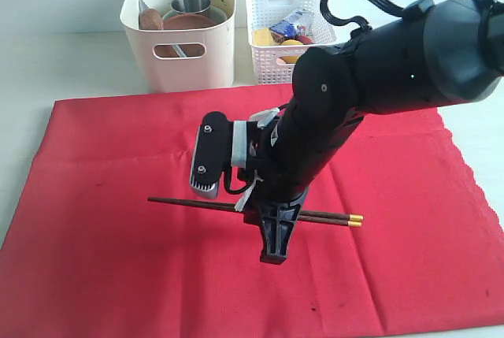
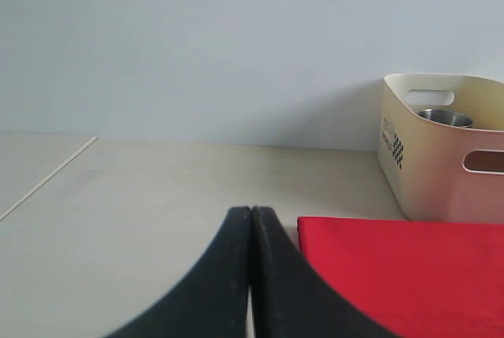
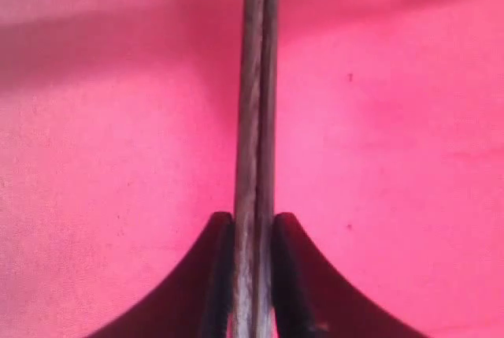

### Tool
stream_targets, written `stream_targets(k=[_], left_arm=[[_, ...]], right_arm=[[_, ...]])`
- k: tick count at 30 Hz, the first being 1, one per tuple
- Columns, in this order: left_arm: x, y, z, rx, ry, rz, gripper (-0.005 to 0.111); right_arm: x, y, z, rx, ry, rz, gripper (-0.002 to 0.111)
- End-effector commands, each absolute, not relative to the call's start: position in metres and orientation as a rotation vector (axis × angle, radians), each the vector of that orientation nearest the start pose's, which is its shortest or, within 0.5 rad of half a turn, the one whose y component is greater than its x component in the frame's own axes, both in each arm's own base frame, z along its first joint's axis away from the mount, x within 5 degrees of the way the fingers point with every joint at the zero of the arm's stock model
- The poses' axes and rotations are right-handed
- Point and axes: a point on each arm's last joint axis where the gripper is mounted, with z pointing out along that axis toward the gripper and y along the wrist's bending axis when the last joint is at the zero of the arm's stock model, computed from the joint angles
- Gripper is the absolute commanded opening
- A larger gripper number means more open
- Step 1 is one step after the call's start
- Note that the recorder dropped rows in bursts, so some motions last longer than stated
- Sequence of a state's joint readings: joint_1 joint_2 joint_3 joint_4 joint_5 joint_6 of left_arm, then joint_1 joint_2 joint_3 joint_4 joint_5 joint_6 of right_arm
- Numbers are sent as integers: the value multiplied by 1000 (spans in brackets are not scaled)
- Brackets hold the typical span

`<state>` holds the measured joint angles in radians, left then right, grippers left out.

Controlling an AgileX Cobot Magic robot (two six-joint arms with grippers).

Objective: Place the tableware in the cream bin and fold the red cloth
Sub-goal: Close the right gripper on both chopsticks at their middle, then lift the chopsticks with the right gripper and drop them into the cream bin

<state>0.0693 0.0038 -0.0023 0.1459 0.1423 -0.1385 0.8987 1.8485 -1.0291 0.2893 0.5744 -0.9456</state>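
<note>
Looming nearest in the exterior view, the black right arm (image 1: 370,70) reaches down onto the red cloth (image 1: 118,259). Its right gripper (image 1: 272,220) is clamped across the chopsticks (image 1: 197,204) a little past their middle, toward the yellow tips. We judge the danger lies there. Two thin, smooth, dark sticks can twist in the pinch, or one can slide out. Their long ends could also catch the rim of the cream bin (image 1: 213,58) behind the cloth. That bin, smooth plastic with rounded corners, already holds a shiny cup (image 1: 191,3) and a brown plate (image 1: 189,21). A perforated white basket (image 1: 272,66) stands just beside it.

From the left wrist view, the left gripper (image 2: 251,213) is closed on nothing. It hangs over the pale table (image 2: 157,196) beside the cloth's corner, well short of the bin.

From the right wrist view, the matte black fingers (image 3: 216,275) press both wood-grained sticks side by side. Soft fabric lies close beneath, and we cannot tell whether any of it is nipped too. A fold dragged along would spoil the cloth's flat lie.
</note>
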Motion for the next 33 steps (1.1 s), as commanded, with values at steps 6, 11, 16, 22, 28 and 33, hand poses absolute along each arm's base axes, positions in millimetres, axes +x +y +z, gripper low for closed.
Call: stream_targets(k=[6,11,16,22,28,33], left_arm=[[56,6,201,-61,1622,84,0],[56,6,201,-61,1622,84,0],[56,6,201,-61,1622,84,0],[56,6,201,-61,1622,84,0],[56,6,201,-61,1622,84,0],[56,6,201,-61,1622,84,0]], right_arm=[[215,284,157,-1879,1884,221,0],[230,289,166,-1662,1885,222,0],[260,293,193,-1397,1882,250,0],[290,293,224,-1220,1806,244,0],[310,302,259,-1054,1625,227,0],[332,318,269,-917,1524,232,0]])
